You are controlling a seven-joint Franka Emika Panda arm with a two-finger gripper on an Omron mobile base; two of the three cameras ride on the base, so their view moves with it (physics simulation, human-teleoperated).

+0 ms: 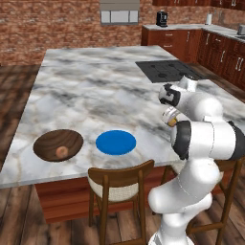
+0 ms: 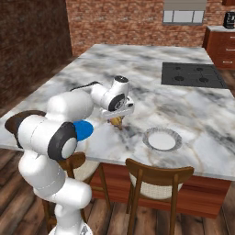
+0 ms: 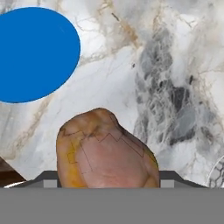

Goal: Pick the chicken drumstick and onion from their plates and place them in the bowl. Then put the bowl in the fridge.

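My gripper (image 2: 117, 119) is shut on the chicken drumstick (image 3: 107, 155), a yellowish-tan piece held just above the marble between the two plates. From the left base view the gripper (image 1: 171, 119) hangs right of the bright blue plate (image 1: 116, 142), which is bare. The pale grey plate (image 2: 161, 139) sits to the gripper's right, also bare. The dark wooden bowl (image 1: 58, 145) stands left of the blue plate, and the reddish-brown onion (image 1: 61, 151) lies inside it. The fridge is out of view.
The marble island (image 1: 95, 91) carries a black cooktop (image 1: 165, 70) at its far right. Two wooden chairs (image 1: 119, 184) stand against the near edge by my base. A brick wall and dark cabinets (image 1: 191, 43) lie behind.
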